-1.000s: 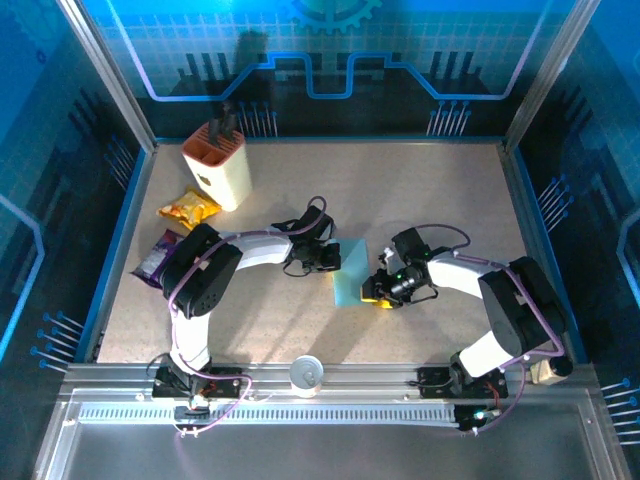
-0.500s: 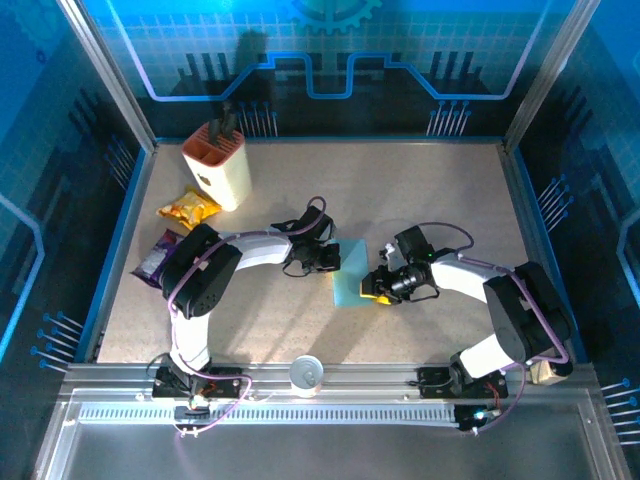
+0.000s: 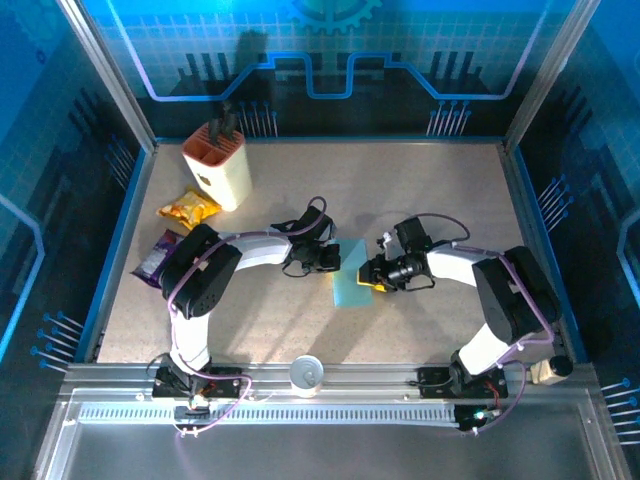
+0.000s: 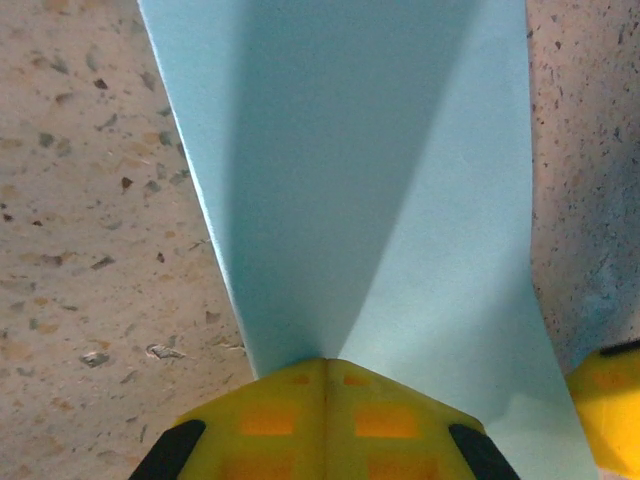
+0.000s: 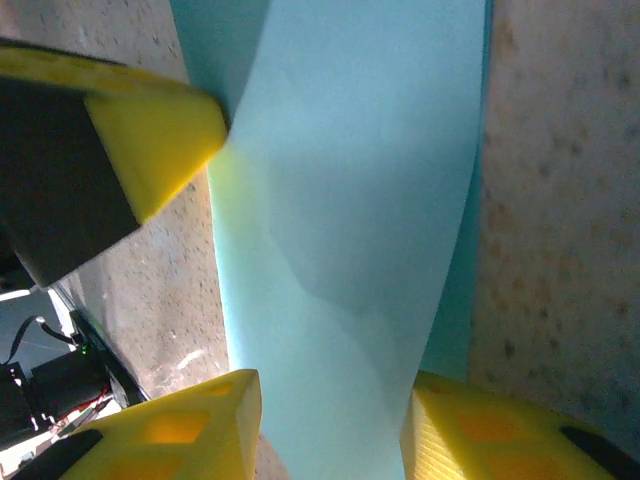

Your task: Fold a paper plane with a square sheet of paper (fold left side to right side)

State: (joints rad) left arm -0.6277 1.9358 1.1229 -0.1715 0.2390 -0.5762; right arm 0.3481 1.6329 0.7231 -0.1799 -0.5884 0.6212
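One thin light-blue square sheet of paper [image 3: 348,286] bowed on the speckled table [image 3: 430,190]; we logged left gripper [image 4: 325,372] clenched on its edge, right gripper [image 5: 333,410] released, straddling it.

**Table top & what's on it**

Speckled beige table [image 3: 440,190] w/ blue rim. Far-left corner: cream knife block [image 3: 218,165], upright. Just beside it, yellow snack packet [image 3: 188,209]. Purple snack packet [image 3: 158,257] sits nearer, by left rim. Approx. centre: light-blue square sheet of paper [image 3: 350,275], bowed up, not lying flat.
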